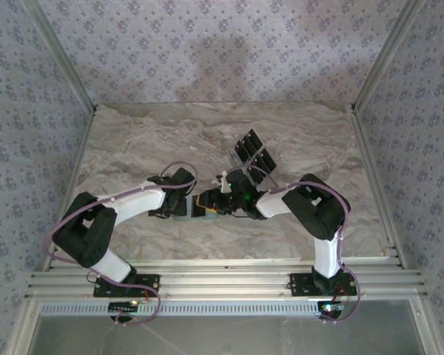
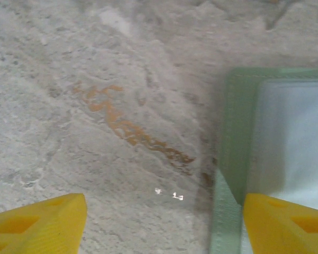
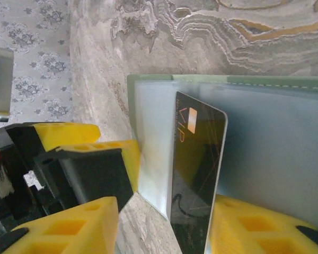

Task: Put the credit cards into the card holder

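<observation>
Left wrist, card holder (image 2: 238, 132): pale green rim, greyish clear pocket, flat on the marbled counter (image 2: 95, 106).
Left wrist, left claw (image 2: 164, 225): 2 yellow fingers wide apart, gripping nothing; 1 finger overlaps the holder's near edge.
Right wrist, black card (image 3: 196, 174): marked VIP, lying against the holder's pocket.
Right wrist, right claw (image 3: 164, 227): parted, black card between its 2 fingers, with a gap on 1 side.
Top external: claws meet mid-counter; dark cards (image 1: 251, 151) just beyond the right claw.
</observation>
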Robot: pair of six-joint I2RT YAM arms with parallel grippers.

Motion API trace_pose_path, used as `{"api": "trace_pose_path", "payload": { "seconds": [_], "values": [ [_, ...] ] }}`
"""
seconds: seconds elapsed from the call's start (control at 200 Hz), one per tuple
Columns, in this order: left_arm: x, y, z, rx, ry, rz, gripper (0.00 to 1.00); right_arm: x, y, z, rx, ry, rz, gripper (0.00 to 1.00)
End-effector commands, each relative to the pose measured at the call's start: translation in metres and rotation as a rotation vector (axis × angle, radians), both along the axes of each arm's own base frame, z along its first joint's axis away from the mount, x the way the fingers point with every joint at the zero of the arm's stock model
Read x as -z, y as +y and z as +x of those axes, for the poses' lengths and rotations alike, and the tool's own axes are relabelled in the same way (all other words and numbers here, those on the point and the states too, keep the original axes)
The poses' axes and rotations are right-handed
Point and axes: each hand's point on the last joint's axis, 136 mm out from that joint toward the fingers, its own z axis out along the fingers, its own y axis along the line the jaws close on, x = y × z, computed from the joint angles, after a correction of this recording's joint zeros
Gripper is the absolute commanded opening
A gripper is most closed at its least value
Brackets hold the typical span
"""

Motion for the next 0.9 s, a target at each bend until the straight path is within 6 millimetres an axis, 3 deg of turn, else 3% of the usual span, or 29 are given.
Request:
{"api": "trace_pose_path", "payload": {
  "seconds": [0.0,0.225,0.525,0.879,0.894],
  "values": [
    [-0.019,0.003,0.001,-0.033,-0.002,-0.056,0.78,0.015,-0.017,-0.006,-0.016,0.029,-0.147,0.56],
    [-0.032,0.012,0.009,-0.076,-0.032,-0.118,0.78,0.006,-0.022,-0.005,-0.075,0.0,-0.265,0.58],
    [-0.014,0.013,-0.004,-0.1,0.021,-0.134,0.78,0.008,-0.027,-0.01,-0.16,-0.037,-0.459,0.59],
    [0.003,0.022,-0.019,-0.141,0.066,-0.101,0.78,0.022,-0.029,-0.012,-0.189,-0.024,-0.523,0.59],
    [0.004,0.022,-0.019,-0.142,0.068,-0.1,0.78,0.013,-0.021,-0.006,-0.184,-0.044,-0.504,0.59]
  ]
}}
